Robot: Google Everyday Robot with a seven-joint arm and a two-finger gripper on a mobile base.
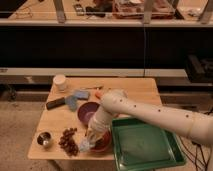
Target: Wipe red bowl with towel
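Wooden desk (132, 90), centre frame. Green tray (145, 145) lower right. Purple bowl (86, 111) mid-desk. Steel cup (44, 139) lower left, brown cluster (68, 140) beside it. White container (60, 81) upper left; blue pads (76, 97) nearby. The gripper (89, 144) sits low at centre.

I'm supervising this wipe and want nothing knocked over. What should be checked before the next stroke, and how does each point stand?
1. Gripper at the red bowl: ok, it is down at the bowl's left rim.
2. Towel at the gripper: ok, pale cloth shows there, hanging over the bowl's left edge.
3. Grip on the towel: cannot tell, cloth hides the contact.
4. Red bowl fully on the table: ok, though it sits near the front edge.
5. Purple bowl apart from the arm: not ok, the forearm passes right over its right side.
6. Green tray apart from the red bowl: not ok, they look touching.
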